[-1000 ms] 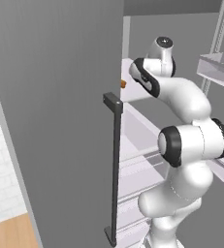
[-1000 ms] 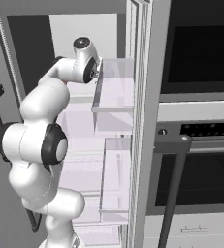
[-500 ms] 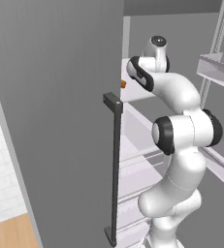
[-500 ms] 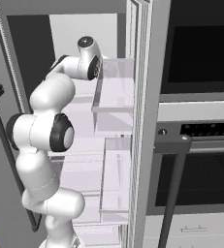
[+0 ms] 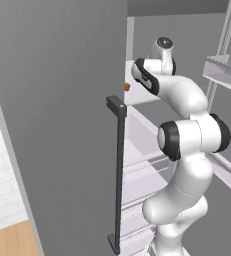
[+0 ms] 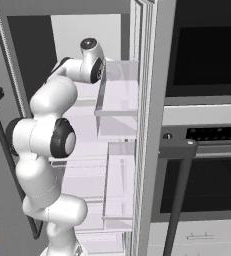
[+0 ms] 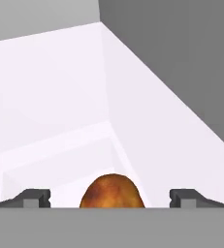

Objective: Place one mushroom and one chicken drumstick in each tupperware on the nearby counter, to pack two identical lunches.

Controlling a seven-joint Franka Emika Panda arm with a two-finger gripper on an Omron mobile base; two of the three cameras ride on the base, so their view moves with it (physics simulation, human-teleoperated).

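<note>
You are looking into an open refrigerator. In the hand view the two small dark finger tips (image 7: pixel 36 197) stand far apart at the bottom edge, one at about 7 o'clock and one at about 5 o'clock, so the gripper (image 7: pixel 111 198) is spread wide and pinches nothing. Between the tips, at 6 o'clock, sits the rounded orange-brown chicken drumstick (image 7: pixel 112 192); you see only its mottled upper dome, and it touches neither tip. It rests on a pale white refrigerator shelf (image 7: pixel 60 106) that runs up towards 12 o'clock, with a grey inner wall (image 7: pixel 181 63) filling the 1 to 3 o'clock side.

In the left base view the white arm with dark joints (image 5: pixel 187 145) rises from 5 o'clock and bends up to 1 o'clock, its hand reaching into the fridge at shelf height. Just beside the edge of the tall grey refrigerator door (image 5: pixel 57 115), at about 11 o'clock from the arm's elbow, you can see a small orange speck (image 5: pixel 127 86) on the shelf; it is too small to tell which food it is. A dark vertical door handle (image 5: pixel 118 175) hangs down the door's edge.

In the right base view the arm climbs from 7 o'clock to 11 o'clock, next to clear door bins (image 6: pixel 118 100). A black built-in oven fills the 3 o'clock side.
</note>
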